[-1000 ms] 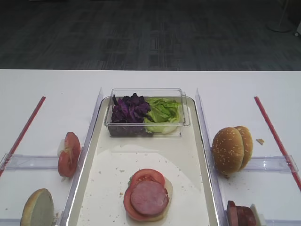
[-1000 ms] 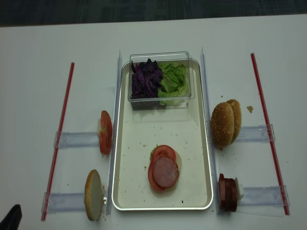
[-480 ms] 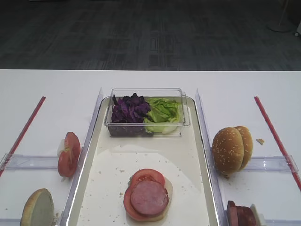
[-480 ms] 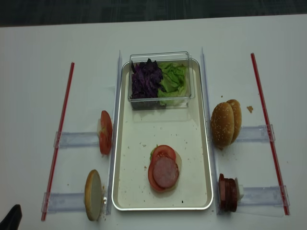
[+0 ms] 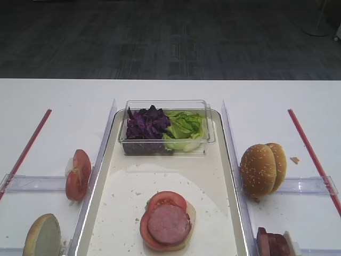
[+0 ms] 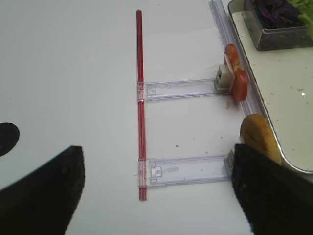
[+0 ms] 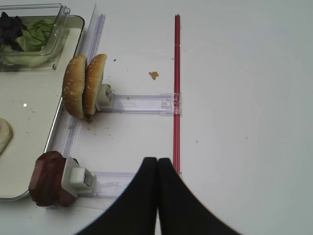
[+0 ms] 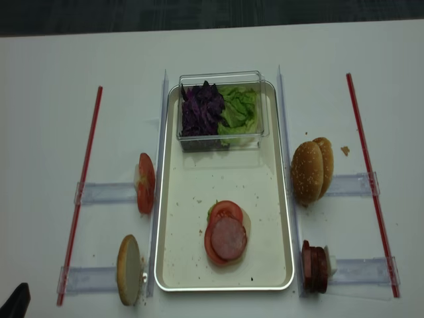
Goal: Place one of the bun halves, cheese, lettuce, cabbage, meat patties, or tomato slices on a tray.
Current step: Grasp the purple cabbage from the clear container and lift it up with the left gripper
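The tray (image 8: pixel 173 265) lies lengthwise at the centre of the white table (image 8: pixel 53 66). At its far end stands a clear tub (image 8: pixel 222 78) holding purple cabbage (image 8: pixel 202 109) on the left and lettuce (image 8: pixel 240 109) on the right. Near the tray's front end lies a stack: a meat patty (image 8: pixel 228 238) on top of tomato slices (image 8: pixel 224 212). More tomato slices (image 8: pixel 145 183) stand on edge just left of the tray, with one bun half (image 8: pixel 129 269) nearer the front. Two bun halves (image 8: pixel 311 171) stand on edge just right of the tray, with further meat patties (image 8: pixel 315 268) nearer the front. The left gripper (image 6: pixel 156 196) hangs with fingers spread wide, holding nothing, left of the tray. The right gripper (image 7: pixel 157 161) hangs partly open, empty, right of the tray.
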You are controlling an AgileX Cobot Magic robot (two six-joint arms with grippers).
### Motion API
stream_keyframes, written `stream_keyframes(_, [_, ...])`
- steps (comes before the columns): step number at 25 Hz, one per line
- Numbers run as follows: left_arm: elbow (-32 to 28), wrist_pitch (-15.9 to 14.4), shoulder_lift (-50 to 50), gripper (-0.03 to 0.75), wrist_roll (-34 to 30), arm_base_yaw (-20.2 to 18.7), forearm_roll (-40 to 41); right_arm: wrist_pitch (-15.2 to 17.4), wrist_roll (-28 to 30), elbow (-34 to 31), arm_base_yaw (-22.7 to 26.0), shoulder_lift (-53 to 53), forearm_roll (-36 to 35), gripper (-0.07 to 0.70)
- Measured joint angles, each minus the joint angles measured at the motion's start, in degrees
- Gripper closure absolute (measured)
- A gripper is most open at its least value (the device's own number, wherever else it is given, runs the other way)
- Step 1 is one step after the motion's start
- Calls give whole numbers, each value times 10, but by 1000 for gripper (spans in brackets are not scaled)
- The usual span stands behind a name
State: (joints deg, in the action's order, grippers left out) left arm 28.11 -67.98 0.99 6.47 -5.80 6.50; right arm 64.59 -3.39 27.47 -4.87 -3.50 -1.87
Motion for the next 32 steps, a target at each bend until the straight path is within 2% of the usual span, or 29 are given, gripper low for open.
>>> stream_keyframes(6, [0,0,0,150,0,0,0,0,0,0,0,0,0,267])
stream_keyframes(9, [1,-10,-7,150,6,0,0,0,-1,0,0,0,0,267])
stream_keyframes(16, [17,-44,-137,150,8,0,0,0,-1,0,0,0,0,267])
stream_keyframes(24, [24,-42,-292,150,8,0,-41,0,-1,0,0,0,0,267])
stream_keyframes(32, [24,-36,-385,150,4,0,-54,0,-1,0,0,0,0,267])
